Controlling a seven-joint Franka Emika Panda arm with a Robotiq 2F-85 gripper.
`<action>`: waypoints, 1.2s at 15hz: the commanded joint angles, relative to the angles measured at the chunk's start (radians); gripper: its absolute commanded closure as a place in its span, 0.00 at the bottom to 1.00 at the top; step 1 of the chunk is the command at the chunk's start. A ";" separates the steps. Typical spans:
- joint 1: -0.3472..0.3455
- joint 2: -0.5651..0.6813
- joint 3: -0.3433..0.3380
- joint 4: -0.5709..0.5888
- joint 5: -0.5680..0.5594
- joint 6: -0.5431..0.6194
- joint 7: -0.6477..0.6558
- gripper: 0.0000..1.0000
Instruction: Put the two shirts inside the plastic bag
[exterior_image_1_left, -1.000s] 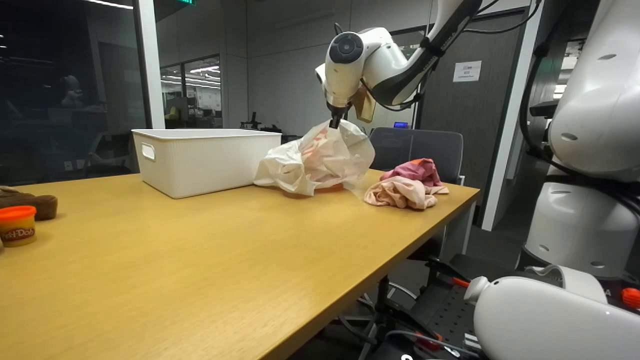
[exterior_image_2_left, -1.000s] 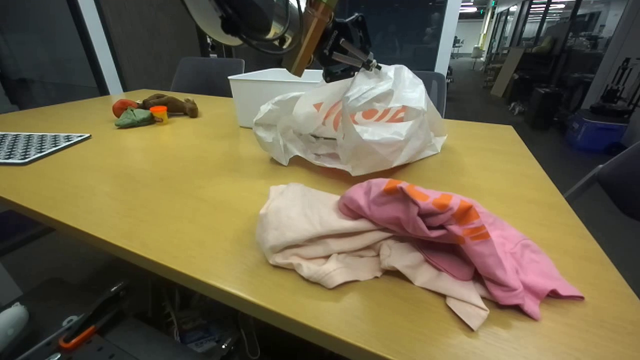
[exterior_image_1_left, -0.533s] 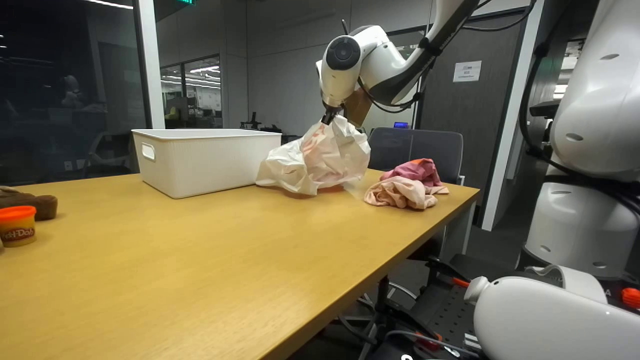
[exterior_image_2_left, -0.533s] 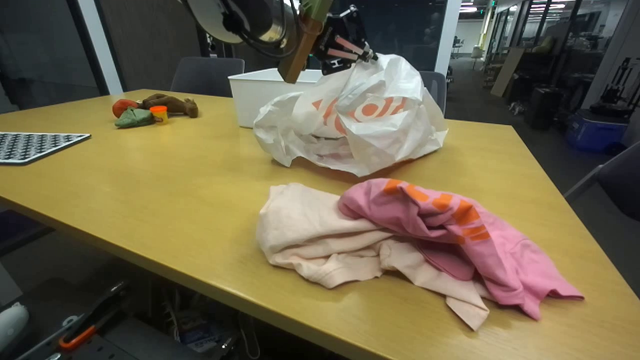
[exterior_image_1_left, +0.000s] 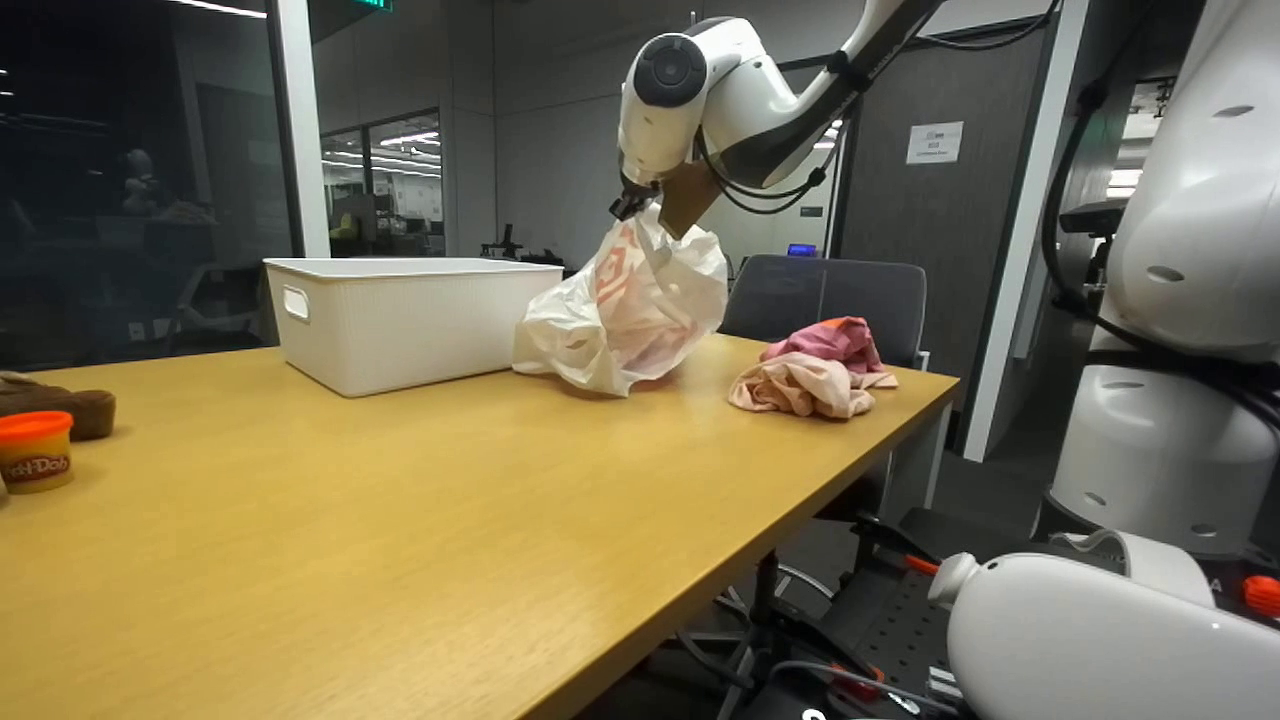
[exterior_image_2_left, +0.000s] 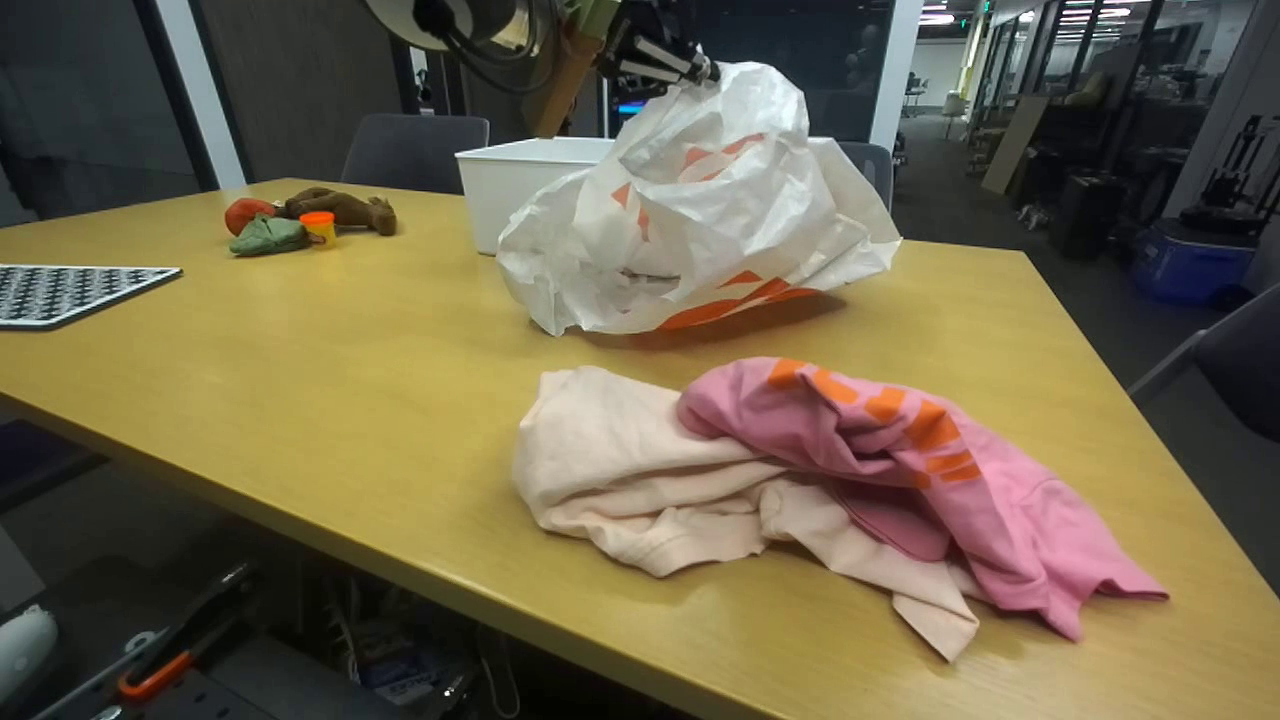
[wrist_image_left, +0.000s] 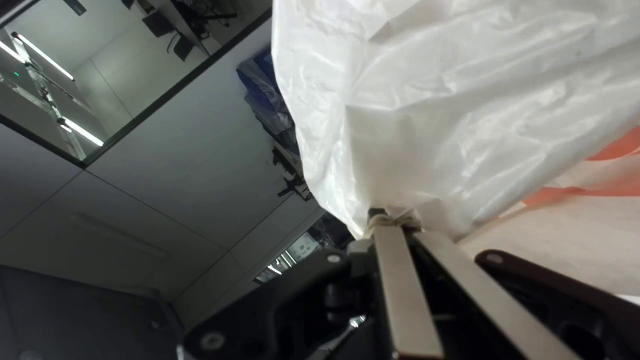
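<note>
The white plastic bag with orange print shows in both exterior views (exterior_image_1_left: 650, 300) (exterior_image_2_left: 720, 200) and fills much of the wrist view (wrist_image_left: 450, 90). My gripper (exterior_image_2_left: 706, 72) is shut on the top of the bag and holds it raised; its lower part is at the table. The jaws also show in an exterior view (exterior_image_1_left: 626, 210) and in the wrist view (wrist_image_left: 392, 217), pinching thin plastic. The pale pink shirt (exterior_image_2_left: 620, 450) (exterior_image_1_left: 800, 388) lies crumpled on the table. The darker pink shirt with orange print (exterior_image_2_left: 1000, 510) (exterior_image_1_left: 835, 342) lies partly over it. Both shirts are outside the bag.
A white bin (exterior_image_1_left: 420, 325) (exterior_image_2_left: 500, 195) stands on the table (exterior_image_1_left: 400, 520) beside the bag. A Play-Doh tub (exterior_image_1_left: 35, 450) (exterior_image_2_left: 318, 228), a brown toy (exterior_image_2_left: 345, 210) and a green item (exterior_image_2_left: 268, 236) lie together. The shirts are near the table's edge.
My gripper has risen, moving left in both exterior views, and has pulled the top of the bag up with it. The bag stands taller. The shirts have not moved.
</note>
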 joint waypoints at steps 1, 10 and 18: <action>0.001 -0.017 -0.008 0.012 0.062 0.023 -0.006 0.66; 0.008 -0.163 -0.024 -0.201 0.674 0.038 -0.570 0.00; -0.019 -0.407 -0.020 -0.342 1.153 -0.455 -0.963 0.00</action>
